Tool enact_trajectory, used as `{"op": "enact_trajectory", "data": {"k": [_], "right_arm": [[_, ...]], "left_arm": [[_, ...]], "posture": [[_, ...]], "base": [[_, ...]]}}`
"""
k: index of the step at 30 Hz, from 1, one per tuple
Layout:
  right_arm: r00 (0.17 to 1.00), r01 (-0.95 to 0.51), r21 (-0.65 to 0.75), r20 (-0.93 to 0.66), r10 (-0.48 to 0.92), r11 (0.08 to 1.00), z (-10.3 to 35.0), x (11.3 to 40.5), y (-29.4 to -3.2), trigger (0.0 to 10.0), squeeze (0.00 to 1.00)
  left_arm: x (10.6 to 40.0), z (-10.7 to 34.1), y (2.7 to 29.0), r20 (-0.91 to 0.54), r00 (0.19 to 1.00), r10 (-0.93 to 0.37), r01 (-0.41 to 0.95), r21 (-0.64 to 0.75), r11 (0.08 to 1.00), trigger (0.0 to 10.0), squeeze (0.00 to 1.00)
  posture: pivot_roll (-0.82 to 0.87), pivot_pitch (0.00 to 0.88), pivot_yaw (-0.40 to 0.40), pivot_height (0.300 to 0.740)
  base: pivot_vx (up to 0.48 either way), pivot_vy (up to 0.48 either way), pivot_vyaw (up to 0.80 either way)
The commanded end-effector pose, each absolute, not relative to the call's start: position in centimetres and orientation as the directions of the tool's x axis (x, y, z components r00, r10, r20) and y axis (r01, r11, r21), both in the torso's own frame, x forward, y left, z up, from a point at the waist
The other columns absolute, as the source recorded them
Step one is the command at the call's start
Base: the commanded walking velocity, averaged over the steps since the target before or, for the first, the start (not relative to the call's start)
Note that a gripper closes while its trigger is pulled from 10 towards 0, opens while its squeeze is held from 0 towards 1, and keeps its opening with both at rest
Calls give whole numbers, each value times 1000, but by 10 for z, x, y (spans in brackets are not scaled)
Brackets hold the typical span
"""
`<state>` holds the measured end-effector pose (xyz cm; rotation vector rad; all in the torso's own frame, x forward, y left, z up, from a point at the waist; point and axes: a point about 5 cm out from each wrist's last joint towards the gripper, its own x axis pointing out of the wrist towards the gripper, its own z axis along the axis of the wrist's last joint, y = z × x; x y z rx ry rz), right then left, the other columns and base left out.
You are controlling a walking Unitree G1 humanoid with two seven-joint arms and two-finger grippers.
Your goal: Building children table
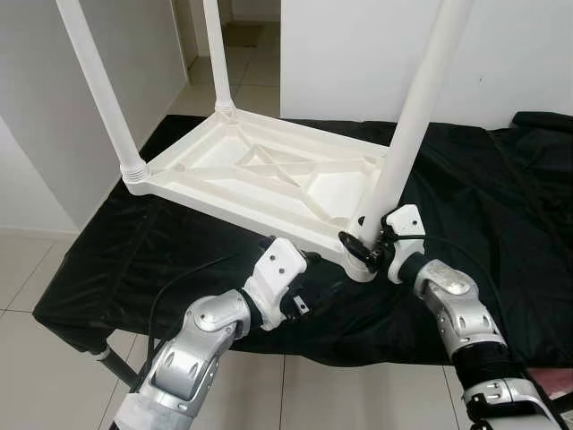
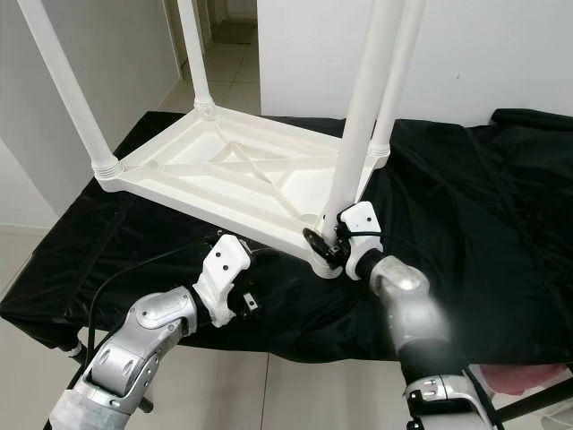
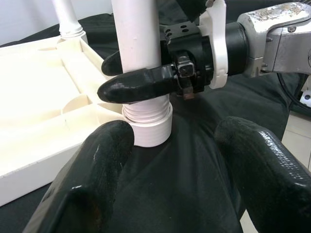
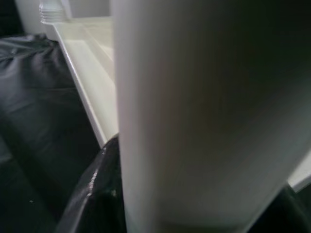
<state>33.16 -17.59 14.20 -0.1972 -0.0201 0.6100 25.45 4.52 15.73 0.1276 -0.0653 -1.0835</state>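
A white plastic children's table (image 1: 269, 175) lies upside down on a black cloth (image 1: 501, 197). Its legs stand upright: one at the left corner (image 1: 98, 85), one at the back (image 1: 218, 54), one at the back right corner, one at the near right corner (image 1: 407, 134). My right gripper (image 1: 363, 251) is shut on the near right leg just above its threaded collar (image 3: 148, 119); one finger (image 3: 141, 82) wraps across the leg. My left gripper (image 3: 180, 179) is open, low over the cloth in front of that corner, its fingers (image 3: 97, 179) apart and pointing at the collar without touching it.
The cloth covers a low stand whose front edge is close to me, with tiled floor (image 1: 27, 260) to the left and below. White walls (image 1: 358, 54) rise behind, with a passage opening at the back left. Something pink (image 2: 519, 376) lies at the bottom right.
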Motion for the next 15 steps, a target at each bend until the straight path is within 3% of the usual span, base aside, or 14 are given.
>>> {"op": "enact_trajectory", "data": {"k": [1,9,10,15], "right_arm": [[790,-608,-201,-60,610,768,140,333,-172,0,0],[788,-615,-186,-101,607,767,131,330,-177,0,0],[795,-606,-161,-98,598,779,130,329,-179,10000,0],[833,-554,-120,-82,548,824,130,327,-180,10000,0]], "left_arm": [[258,154,48,-17,517,-856,849,141,510,10000,0],[258,154,49,-18,520,-854,847,139,513,10000,0],[257,153,49,-20,518,-855,848,138,511,10000,0],[256,152,48,-26,513,-858,852,134,506,10000,0]], "posture": [[-7,0,35,740],[-6,0,35,740],[-7,0,36,740],[-16,0,38,740]], "base": [[0,0,0],[0,0,0],[0,0,0],[0,0,0]]}}
